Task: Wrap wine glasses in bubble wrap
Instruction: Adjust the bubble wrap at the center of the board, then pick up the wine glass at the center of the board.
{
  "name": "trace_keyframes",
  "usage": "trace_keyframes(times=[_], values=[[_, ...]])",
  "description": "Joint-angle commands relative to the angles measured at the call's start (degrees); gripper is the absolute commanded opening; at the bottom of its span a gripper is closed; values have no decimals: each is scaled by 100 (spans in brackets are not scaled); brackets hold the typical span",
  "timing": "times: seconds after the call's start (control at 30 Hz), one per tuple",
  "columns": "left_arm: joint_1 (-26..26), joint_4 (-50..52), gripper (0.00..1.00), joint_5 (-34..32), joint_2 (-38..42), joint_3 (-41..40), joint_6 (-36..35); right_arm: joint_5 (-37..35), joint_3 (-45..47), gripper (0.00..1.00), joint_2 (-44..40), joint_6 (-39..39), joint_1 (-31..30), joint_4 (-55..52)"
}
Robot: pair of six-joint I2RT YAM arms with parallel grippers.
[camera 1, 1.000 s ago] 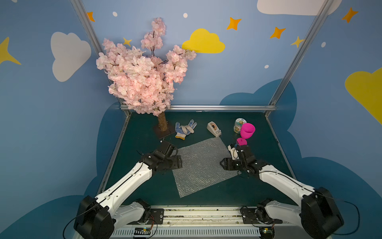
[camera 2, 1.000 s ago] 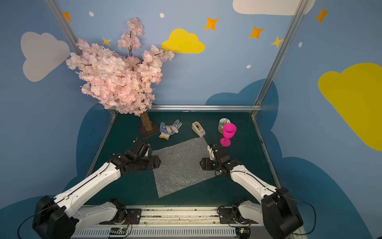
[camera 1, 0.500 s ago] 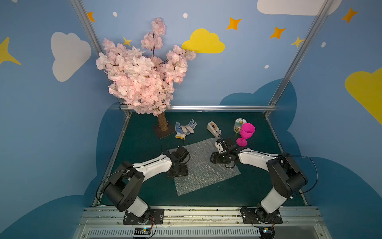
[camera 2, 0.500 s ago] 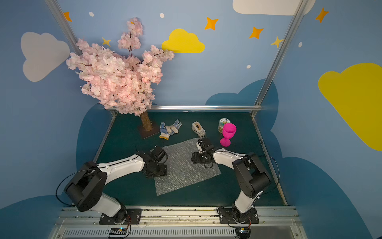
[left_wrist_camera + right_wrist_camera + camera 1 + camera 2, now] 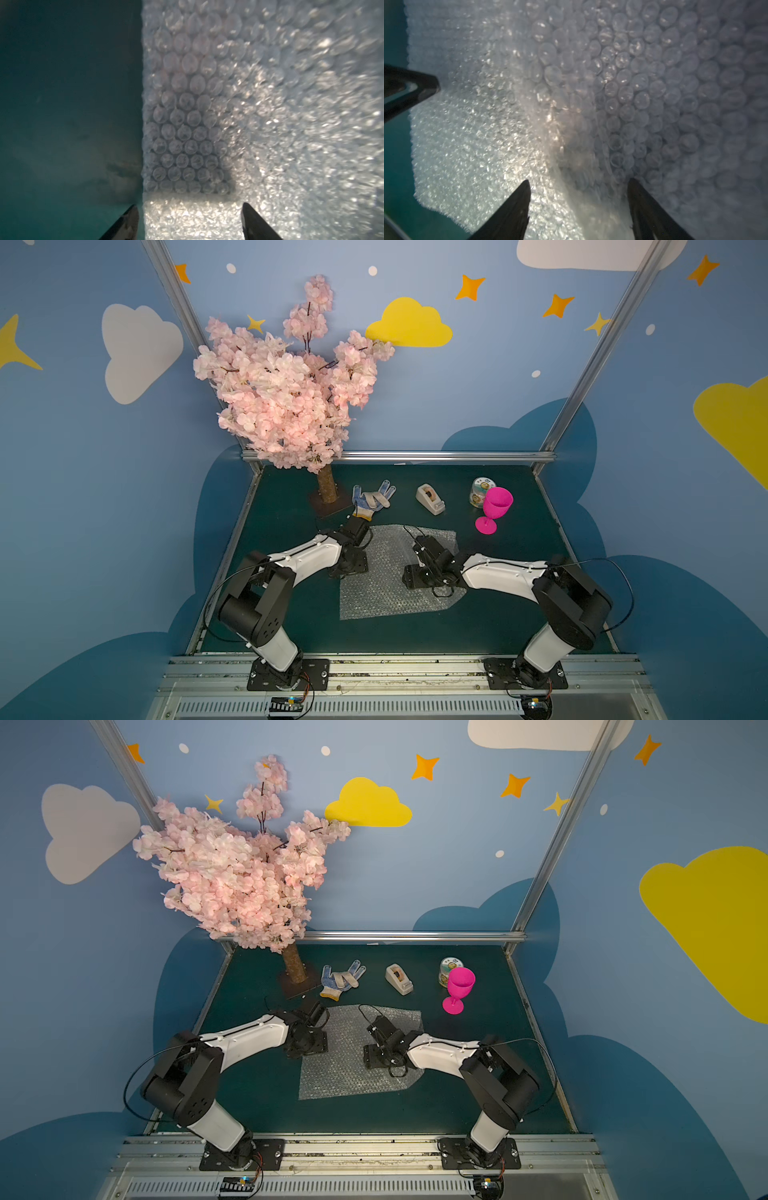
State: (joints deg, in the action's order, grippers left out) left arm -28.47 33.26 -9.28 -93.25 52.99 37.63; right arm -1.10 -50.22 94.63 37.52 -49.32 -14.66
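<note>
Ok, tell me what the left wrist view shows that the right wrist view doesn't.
Left wrist only: the left gripper open astride the straight edge of the bubble wrap, one finger over bare table. Right wrist only: the right gripper open over a raised crease, plus a dark part intruding. Both: bubble wrap, green table, nothing gripped.

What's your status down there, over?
Left gripper, right gripper: jaws open, low over bubble wrap. Pink goblet upright, off the sheet. Nothing blocking.

Tree (image 5: 286,406), glove (image 5: 371,501), tape dispenser (image 5: 430,499), jar (image 5: 478,489) stand along the back.
</note>
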Motion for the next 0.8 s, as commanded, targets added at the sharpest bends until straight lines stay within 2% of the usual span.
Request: trace_keyframes(times=[0.0, 0.1, 0.27, 0.37, 0.53, 0.67, 0.77], values=[[-144, 265, 77, -253, 248, -127, 43, -596, -38, 82, -373, 162, 198, -1618], [-141, 319, 77, -326, 247, -50, -6, -855, -368, 88, -794, 30, 302, -2205], [-149, 439, 77, -552, 177, 215, -157, -822, -613, 89, -1227, -98, 732, -2645], [-352, 564, 77, -576, 262, 438, -285, -850, -489, 89, -1370, -152, 1134, -2621], [-1112, 944, 77, -955, 332, 893, 18, -703, -158, 86, -1419, -568, 2090, -2415], [-1275, 920, 78, -1027, 316, 967, 190, -876, -234, 87, -1514, -879, 2713, -2401], [-1215, 866, 80, -1064, 333, 959, 162, -778, -8, 87, -1748, -1064, 3401, -1683]])
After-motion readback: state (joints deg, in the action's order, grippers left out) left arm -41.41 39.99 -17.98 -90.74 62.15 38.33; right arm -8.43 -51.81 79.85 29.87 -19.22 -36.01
